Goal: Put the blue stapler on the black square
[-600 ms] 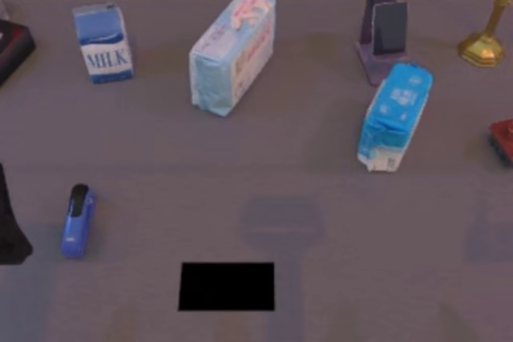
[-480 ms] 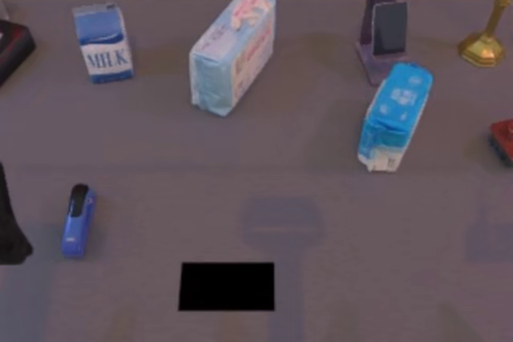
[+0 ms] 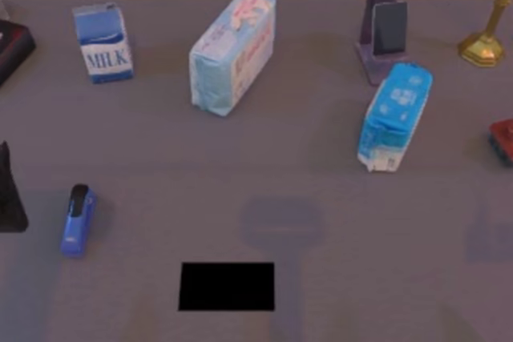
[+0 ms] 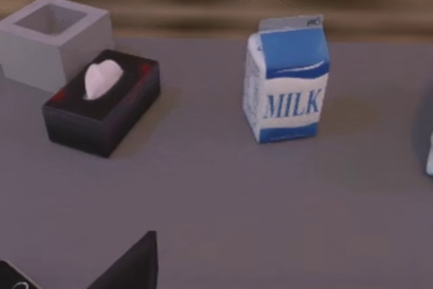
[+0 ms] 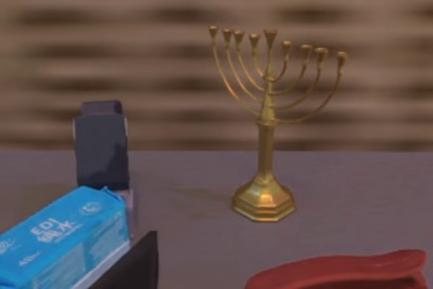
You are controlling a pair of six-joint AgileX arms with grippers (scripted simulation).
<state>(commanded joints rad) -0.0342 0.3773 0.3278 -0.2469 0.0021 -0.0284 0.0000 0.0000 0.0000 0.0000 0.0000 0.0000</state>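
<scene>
Lying on the grey surface [image 3: 321,198] near its left edge, the blue stapler [image 3: 78,220] sits at ten o'clock from the black square [image 3: 227,286], well apart. Our left gripper [image 3: 10,194] hovers at nine o'clock of the stapler; whether it is apart or together, we cannot tell. Our right gripper is out of sight.

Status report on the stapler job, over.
Left gripper at table's left edge, beside blue stapler, not holding it. Right gripper out of top view. Stapler lying left of black square, apart. Nothing between them.
</scene>
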